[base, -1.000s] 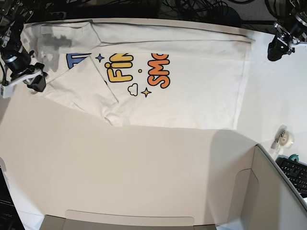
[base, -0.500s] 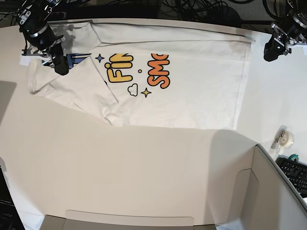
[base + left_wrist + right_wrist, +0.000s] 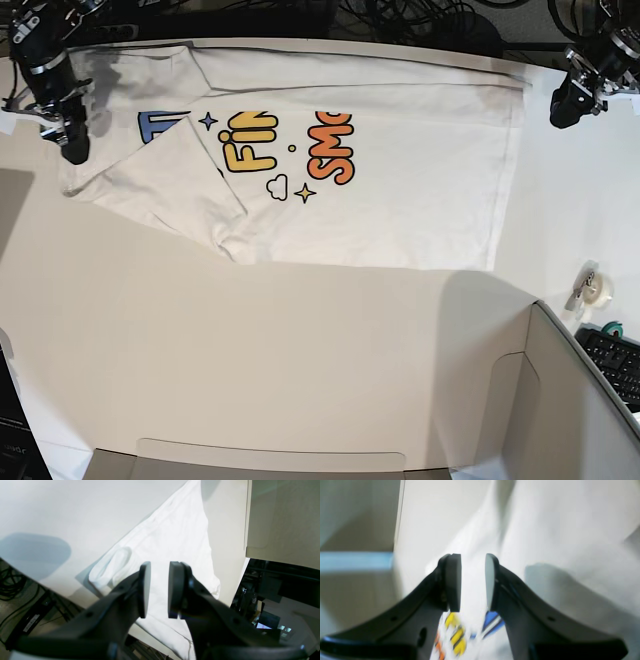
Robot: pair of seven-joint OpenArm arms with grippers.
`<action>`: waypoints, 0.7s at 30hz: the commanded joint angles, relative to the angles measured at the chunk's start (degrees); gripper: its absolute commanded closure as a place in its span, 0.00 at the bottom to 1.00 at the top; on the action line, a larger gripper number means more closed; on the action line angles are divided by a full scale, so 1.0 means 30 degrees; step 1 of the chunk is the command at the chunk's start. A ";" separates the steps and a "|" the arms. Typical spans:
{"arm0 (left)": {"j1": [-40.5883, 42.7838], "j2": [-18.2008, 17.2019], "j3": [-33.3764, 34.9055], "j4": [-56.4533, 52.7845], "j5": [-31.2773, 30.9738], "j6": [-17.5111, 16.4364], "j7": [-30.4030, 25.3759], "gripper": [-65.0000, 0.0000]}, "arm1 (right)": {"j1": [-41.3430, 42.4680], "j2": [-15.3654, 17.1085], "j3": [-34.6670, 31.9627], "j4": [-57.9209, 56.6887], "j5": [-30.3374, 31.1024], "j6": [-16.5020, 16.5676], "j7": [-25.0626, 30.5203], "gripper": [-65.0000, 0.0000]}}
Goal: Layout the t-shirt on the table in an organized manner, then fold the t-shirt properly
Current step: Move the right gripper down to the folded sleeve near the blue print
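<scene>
One t-shirt [image 3: 400,190] lies spread on the table [image 3: 250,340], filling the band from ten o'clock to two o'clock of the base view. Its printed side faces up: yellow letters [image 3: 247,140], orange letters [image 3: 335,145] and a patch of blue [image 3: 160,125], with two small stars and one cloud [image 3: 278,186] near them. One sleeve [image 3: 170,185] is folded across the shirt at nine o'clock, plain side up, covering part of the blue print.

Two grippers are in view. The right gripper [image 3: 72,148] hangs at ten o'clock, over the shirt's edge; from its wrist camera its two pads [image 3: 452,582] stand a little apart with nothing between them, and the blurred print shows below. The left gripper [image 3: 562,110] hangs at two o'clock, just beyond the shirt's hem, over bare table; its wrist camera shows its two pads [image 3: 145,587] likewise parted and empty, above white cloth.

At four o'clock sit one tape roll [image 3: 597,290] and the corner of one keyboard [image 3: 615,365]. One grey box wall [image 3: 570,400] rises at five o'clock.
</scene>
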 commanded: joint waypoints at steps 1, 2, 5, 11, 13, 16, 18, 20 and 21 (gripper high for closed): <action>0.0076 -0.0291 -0.0114 0.0261 -0.1048 0.0361 0.0490 0.80 | 0.0398 0.0402 0.0291 -0.0002 0.0171 0.0127 0.0044 0.75; 0.0076 -0.0291 -0.0114 0.0261 -0.1048 0.0361 0.0490 0.80 | 0.0603 0.0695 0.0496 -0.0236 0.0054 0.0127 0.0044 0.75; 0.0076 -0.0291 -0.0114 0.0261 -0.1048 0.0361 0.0490 0.80 | 0.1218 0.1398 0.0642 -0.1320 -0.0005 0.0127 0.0044 0.75; 0.0046 -0.0379 0.0706 0.0232 -0.1048 0.0478 0.0520 0.67 | 0.2361 0.1662 0.0232 -0.3254 -0.0034 0.0127 -0.0015 0.75; 0.0046 -0.0379 0.0999 0.0232 -0.1048 0.0478 0.0520 0.67 | 0.2654 0.1662 0.0144 -0.3753 -0.0034 0.0127 -0.0015 0.75; 0.0046 -0.0379 0.1029 0.0232 -0.1048 0.0478 0.0520 0.67 | 0.3123 0.1662 -0.0383 -0.4515 -0.0063 0.0156 0.0014 0.75; 0.0017 -0.0379 0.1146 0.0232 -0.1048 0.0478 0.0490 0.67 | 0.3475 0.1662 -0.0764 -0.4954 -0.0063 0.0156 0.0014 0.75; 0.0017 -0.0379 0.1146 0.0232 -0.1048 0.0478 0.0490 0.67 | 0.3709 0.1662 -0.1028 -0.5364 -0.0093 0.0156 0.0044 0.75; 0.0017 -0.0379 0.1146 0.0232 -0.1048 0.0478 0.0490 0.67 | 0.3826 0.1662 -0.1116 -0.5452 -0.0239 0.0156 0.0044 0.75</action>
